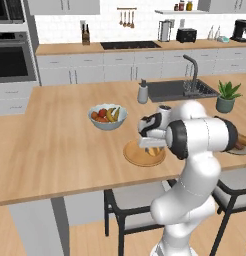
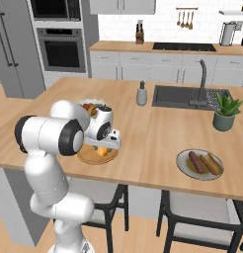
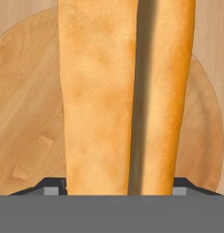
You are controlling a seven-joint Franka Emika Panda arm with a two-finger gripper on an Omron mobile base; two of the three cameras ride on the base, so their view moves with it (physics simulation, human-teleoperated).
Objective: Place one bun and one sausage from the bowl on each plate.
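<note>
Gripper point(image 1: 154, 148) hung just over the tan plate point(image 1: 132, 155), jaws pinching a bun point(image 3: 125, 95) lengthwise. Risk, imo: releasing off-centre could roll it off the rim. Bun was golden, matte, split, elongated; plate flat, round, wood-grained. Grey plate point(image 2: 182, 165) at far right already had bun + sausage point(image 2: 196, 161).

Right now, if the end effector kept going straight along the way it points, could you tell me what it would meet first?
Probably the flat round tan wooden plate directly beneath. The end effector points down at it with the golden-tan elongated bun between its fingers, so the bun would likely touch first; the remaining gap is unclear.
</note>
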